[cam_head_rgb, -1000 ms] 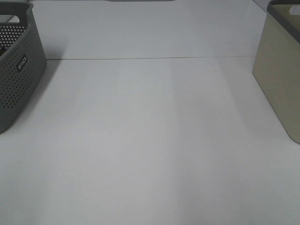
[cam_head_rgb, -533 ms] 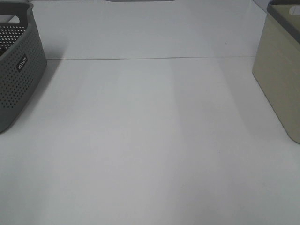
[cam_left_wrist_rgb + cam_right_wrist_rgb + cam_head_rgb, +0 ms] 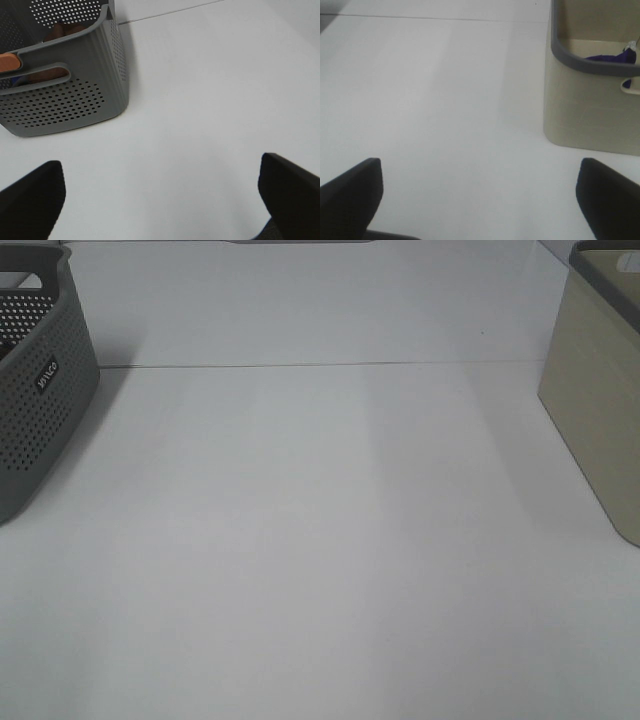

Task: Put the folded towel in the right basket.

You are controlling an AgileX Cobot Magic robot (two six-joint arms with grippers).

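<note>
Right gripper (image 3: 479, 200) fingers apart; beige basket (image 3: 590, 110) contents (dark cloth) half-hidden.

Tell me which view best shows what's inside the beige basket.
The right wrist view: it looks past the grey rim into the beige basket, where dark purple cloth lies. The exterior high view shows only its outer wall; the left wrist view misses it.

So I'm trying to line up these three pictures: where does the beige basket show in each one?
Exterior high: beige basket at the right edge, cut off by the frame.
Left wrist: not in it; only the grey perforated basket shows.
Right wrist: upper right, something dark purple inside.
Shared landmark: the thin seam line across the white table, seen in all three.
</note>
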